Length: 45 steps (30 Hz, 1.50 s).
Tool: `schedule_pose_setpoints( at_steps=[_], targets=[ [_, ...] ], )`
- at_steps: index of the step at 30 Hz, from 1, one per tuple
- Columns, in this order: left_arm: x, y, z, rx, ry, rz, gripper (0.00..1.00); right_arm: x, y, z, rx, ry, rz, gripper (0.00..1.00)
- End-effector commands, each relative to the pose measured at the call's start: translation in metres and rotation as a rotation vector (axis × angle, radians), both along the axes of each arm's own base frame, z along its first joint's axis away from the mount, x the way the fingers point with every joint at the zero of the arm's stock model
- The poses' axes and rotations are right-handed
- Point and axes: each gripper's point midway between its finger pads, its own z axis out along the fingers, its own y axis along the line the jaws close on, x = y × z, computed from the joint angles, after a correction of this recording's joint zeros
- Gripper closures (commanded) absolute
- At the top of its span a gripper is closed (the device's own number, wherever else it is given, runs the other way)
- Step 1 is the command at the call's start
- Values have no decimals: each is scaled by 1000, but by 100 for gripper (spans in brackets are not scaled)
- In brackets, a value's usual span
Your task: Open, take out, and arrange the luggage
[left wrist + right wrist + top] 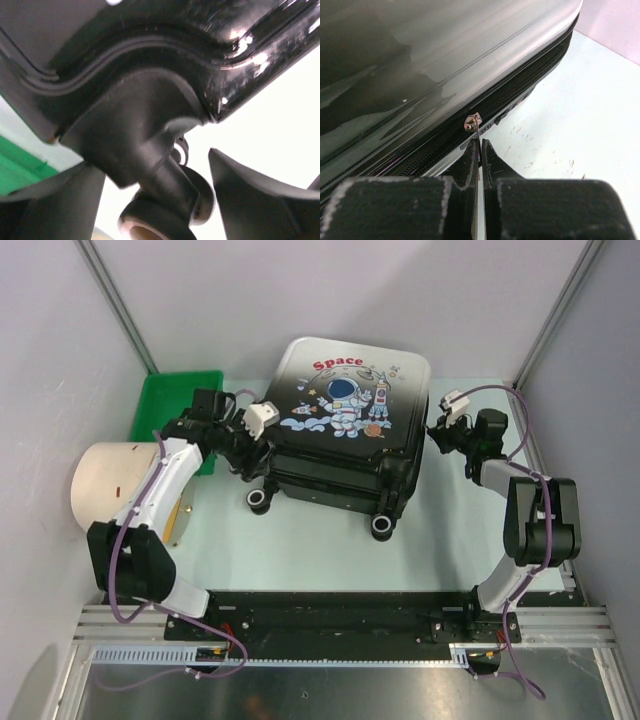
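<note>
Currently right gripper (479, 146) pinches the zipper pull (472, 122); suitcase (420, 60) seam runs lower left to upper right, directly ahead.

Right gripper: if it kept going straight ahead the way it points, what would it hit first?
The suitcase, at its zipper. The right gripper looks pinched on the zipper's pull tab, so the suitcase edge is right in front of it.

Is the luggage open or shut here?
Shut. The luggage lies flat, shells together; zipper teeth look closed where the right claw pinches the pull.
</note>
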Motion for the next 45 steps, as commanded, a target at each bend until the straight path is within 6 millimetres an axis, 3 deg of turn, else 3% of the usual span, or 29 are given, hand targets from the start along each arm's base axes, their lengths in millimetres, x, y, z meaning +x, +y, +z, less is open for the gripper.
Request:
schedule_pose_setpoints(
  at_steps=[1, 3, 6, 10, 12, 13, 14, 15, 16, 17, 18, 19, 20, 21, 22, 25, 28, 29, 31, 32, 33, 35, 36, 38, 39, 41, 43, 44, 45],
  targets=[
    [9, -35, 79, -200, -216, -172, 6, 9, 13, 47, 48, -97, 55, 100],
    [-9, -44, 105, -296, -217, -181, 0, 1, 15, 43, 50, -62, 78, 100],
    [-28, -51, 141, -430, -189, -143, 0, -5, 17, 43, 53, -47, 96, 100],
    [-7, -51, 174, -576, -90, 2, 0, -11, 27, 43, 37, -44, 142, 100],
    [36, -35, 160, -549, -85, 139, 0, -15, 32, 40, 26, -36, 165, 100],
    [49, -32, 170, -549, -115, 149, 0, -16, 34, 41, 21, -40, 176, 100],
    [71, -31, 150, -533, -80, 173, 0, -18, 38, 41, 12, -43, 194, 100],
    [85, -28, 145, -517, -81, 201, 0, -21, 39, 39, 12, -34, 204, 100],
    [99, -28, 153, -528, -96, 208, 0, -22, 39, 40, 7, -38, 210, 100],
    [109, -31, 150, -534, -87, 206, 0, -26, 52, 39, -1, -39, 246, 100],
    [127, -34, 128, -543, -31, 206, 0, -29, 55, 38, -1, -30, 256, 100],
    [135, -41, 144, -574, -54, 167, 0, -31, 57, 37, -1, -25, 262, 100],
    [140, -47, 143, -595, -39, 134, 0, -34, 63, 39, -1, -25, 276, 100],
    [154, -54, 120, -602, 14, 120, 0, -38, 67, 36, -8, -13, 288, 100],
    [159, -59, 127, -613, -2, 92, 0, -40, 70, 36, -8, -8, 296, 100],
    [172, -78, 93, -605, 60, 66, 0, -51, 77, 36, 7, 25, 315, 100],
    [166, -107, 66, -598, 117, -9, 7, -68, 81, 38, 18, 44, 330, 100],
    [153, -131, 65, -617, 148, -85, 10, -76, 83, 35, 21, 56, 339, 100],
    [140, -156, 58, -611, 163, -159, 20, -92, 88, 41, 33, 69, 346, 100],
    [125, -182, 52, -612, 190, -229, 22, -100, 91, 41, 35, 83, 349, 100],
    [118, -194, 49, -605, 191, -261, 24, -113, 91, 29, 36, 132, 346, 100],
    [105, -219, 40, -580, 176, -340, 25, -133, 98, 37, 47, 132, 354, 100],
    [104, -225, 38, -571, 168, -353, 24, -147, 97, 24, 45, 171, 339, 100],
    [112, -234, 49, -550, 100, -358, 18, -165, 100, 34, 61, 158, 325, 100],
    [126, -230, 49, -511, 56, -308, 8, -178, 96, 19, 61, 220, 294, 100],
    [151, -219, 84, -484, -79, -231, 0, -190, 96, 25, 82, 220, 238, 100],
    [163, -198, 133, -473, -206, -141, 0, -203, 99, 18, 88, 244, 226, 100],
    [163, -185, 153, -476, -249, -116, 0, -206, 102, 21, 82, 229, 197, 100],
    [148, -172, 197, -480, -341, -109, 0, -209, 105, 21, 100, 238, 176, 100]
  ],
)
